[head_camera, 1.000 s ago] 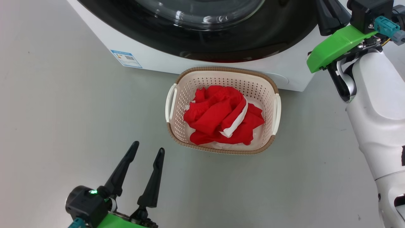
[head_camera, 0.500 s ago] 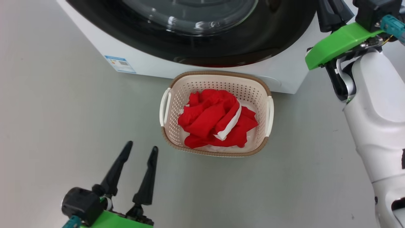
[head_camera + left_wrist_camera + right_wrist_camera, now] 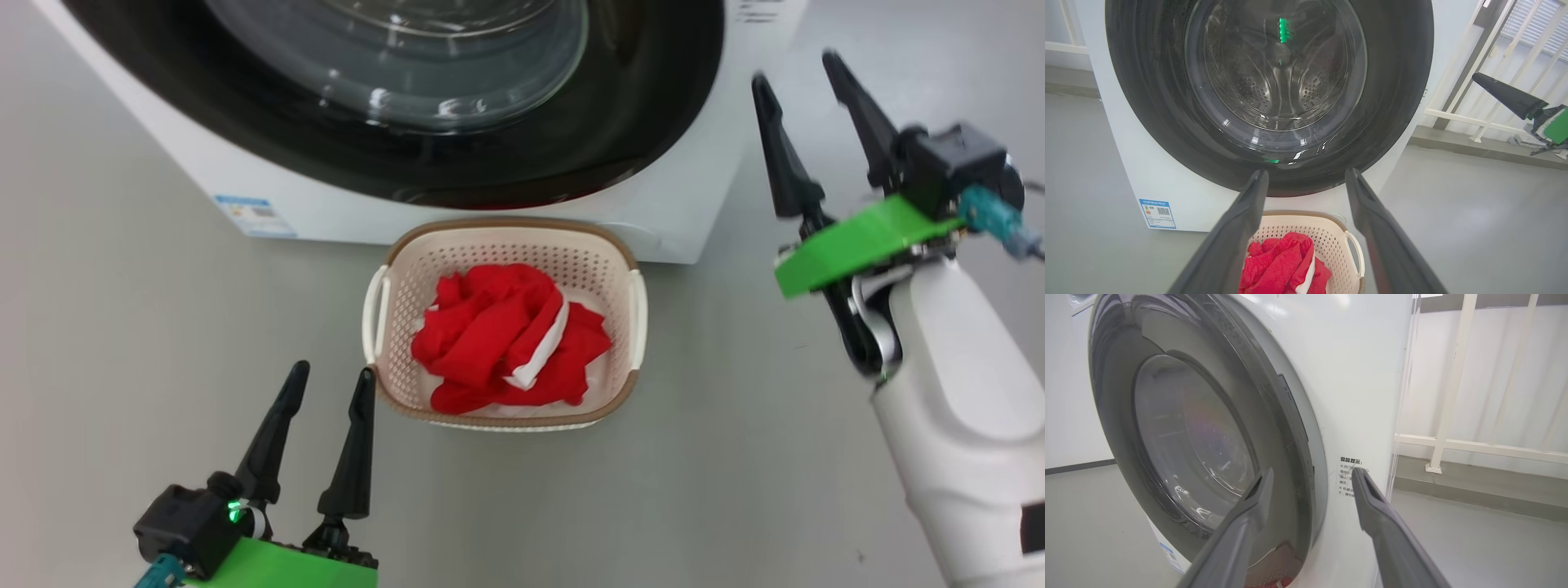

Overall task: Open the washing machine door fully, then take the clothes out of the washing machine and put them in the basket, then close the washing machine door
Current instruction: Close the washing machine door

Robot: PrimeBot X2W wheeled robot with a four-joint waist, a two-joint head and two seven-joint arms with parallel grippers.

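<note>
On the floor [image 3: 122, 343] the basket [image 3: 506, 225] holds the soft, light clothes [image 3: 490, 343], before the washing machine [image 3: 343, 216]; my left pincer [image 3: 335, 371] and right pincer [image 3: 796, 67] are spread, empty; the washing machine door [image 3: 653, 98], stiff and slick, seems shut; I'd press its rim.

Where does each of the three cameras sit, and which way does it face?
Head view: on the head, facing down at the basket, clothes and washing machine door; left gripper lower left, right gripper and pale forearm at right.
Left wrist view: on the left wrist, facing the door head-on; own two fingers show.
Right wrist view: on the right wrist, facing the door's edge obliquely, railing behind; own two fingers show.
Shared: head and left wrist views both show the basket.
</note>
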